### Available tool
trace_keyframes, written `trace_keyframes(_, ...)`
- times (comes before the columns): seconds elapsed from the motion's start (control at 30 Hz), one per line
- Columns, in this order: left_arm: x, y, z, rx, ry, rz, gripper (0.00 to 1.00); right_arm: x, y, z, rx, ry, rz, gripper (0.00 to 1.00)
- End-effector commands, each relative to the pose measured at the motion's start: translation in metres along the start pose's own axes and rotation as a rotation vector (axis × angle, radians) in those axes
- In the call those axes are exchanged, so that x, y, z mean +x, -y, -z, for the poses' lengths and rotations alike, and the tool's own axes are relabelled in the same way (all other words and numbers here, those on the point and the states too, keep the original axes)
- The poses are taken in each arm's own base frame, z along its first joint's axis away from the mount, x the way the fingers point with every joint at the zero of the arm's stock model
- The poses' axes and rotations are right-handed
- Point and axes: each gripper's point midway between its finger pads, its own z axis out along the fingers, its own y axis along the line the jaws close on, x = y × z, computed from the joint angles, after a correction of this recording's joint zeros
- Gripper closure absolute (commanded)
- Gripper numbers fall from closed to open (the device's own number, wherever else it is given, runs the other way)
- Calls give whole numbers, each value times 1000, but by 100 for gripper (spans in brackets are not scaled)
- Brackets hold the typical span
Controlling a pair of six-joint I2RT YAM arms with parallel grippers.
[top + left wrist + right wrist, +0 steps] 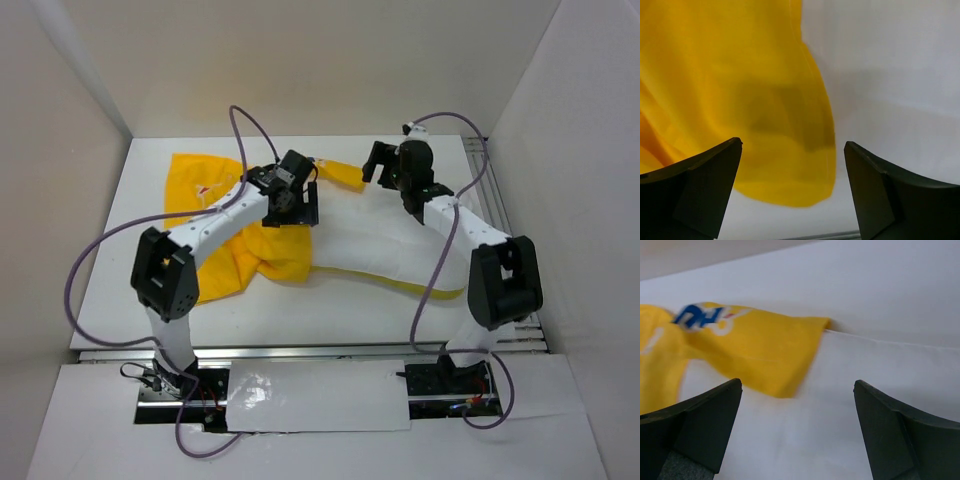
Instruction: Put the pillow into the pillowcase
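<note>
The yellow pillowcase (250,245) lies bunched on the left half of the table, with one corner stretched right to the pillow's far edge. The white pillow (375,235) lies centre-right, its yellow strip (435,291) along the near edge. My left gripper (300,207) is open and empty above the spot where pillowcase and pillow meet. In the left wrist view, yellow fabric (740,100) hangs beside a white surface between the open fingers (792,145). My right gripper (374,165) is open and empty over the pillow's far edge. Its view (797,382) shows the pillowcase corner (765,352) with blue lettering on the pillow (850,405).
The white table (130,300) is enclosed by white walls on the left, back and right. Metal rails run along the right side (490,190) and near edge (300,350). Purple cables loop over both arms.
</note>
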Motion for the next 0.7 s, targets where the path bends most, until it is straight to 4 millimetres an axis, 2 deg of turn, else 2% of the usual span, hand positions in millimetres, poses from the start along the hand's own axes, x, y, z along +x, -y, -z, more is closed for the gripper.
trace_keyframes(0.0, 21, -1, -41, -37, -116, -18, 4, 59, 51, -20, 121, -213, -2, 0)
trace_keyframes(0.07, 29, -2, -54, -60, -146, 6, 7, 79, 74, -21, 178, -259, -27, 0)
trace_keyframes(0.13, 47, -12, -70, -111, -196, 4, 12, 100, 91, -17, 231, -288, -51, 0)
trace_keyframes(0.17, 49, -12, -73, -117, -203, 13, 20, 123, 98, -10, 251, -335, -58, 0)
trace_keyframes(0.23, 65, -21, -81, -150, -246, 14, 35, 148, 97, -1, 219, -404, -69, 0)
trace_keyframes(0.27, 67, -20, -82, -143, -252, 15, 44, 172, 97, 8, 209, -454, -68, 0)
trace_keyframes(0.3, 71, -22, -83, -151, -260, 22, 80, 176, 94, 15, 190, -469, -74, 0)
trace_keyframes(0.33, 82, -22, -83, -154, -275, 5, 92, 185, 86, 21, 170, -491, -85, 0)
trace_keyframes(0.37, 79, -26, -75, -163, -253, 18, 100, 203, 82, 33, 163, -529, -87, 0)
trace_keyframes(0.4, 87, -25, -68, -159, -258, 2, 100, 210, 78, 41, 151, -551, -82, 0)
trace_keyframes(0.43, 103, -30, -66, -160, -267, -11, 100, 207, 68, 51, 126, -547, -94, 0)
trace_keyframes(0.47, 104, -33, -59, -151, -255, -8, 100, 224, 61, 67, 109, -594, -90, 0)
trace_keyframes(0.5, 100, -29, -38, -103, -217, -3, 100, 219, 53, 81, 99, -592, -97, 0)
trace_keyframes(0.53, 104, -34, -30, -99, -212, -2, 100, 218, 49, 90, 100, -592, -101, 0)
trace_keyframes(0.57, 121, -46, -24, -123, -229, -4, 100, 228, 43, 105, 101, -614, -99, 0)
trace_keyframes(0.6, 124, -51, -16, -119, -221, 11, 100, 226, 39, 114, 101, -608, -97, 0)
trace_keyframes(0.63, 120, -53, 4, -91, -185, 33, 100, 214, 33, 129, 92, -582, -96, 0)
trace_keyframes(0.67, 130, -64, 8, -108, -188, 39, 100, 210, 31, 138, 101, -564, -89, 0)
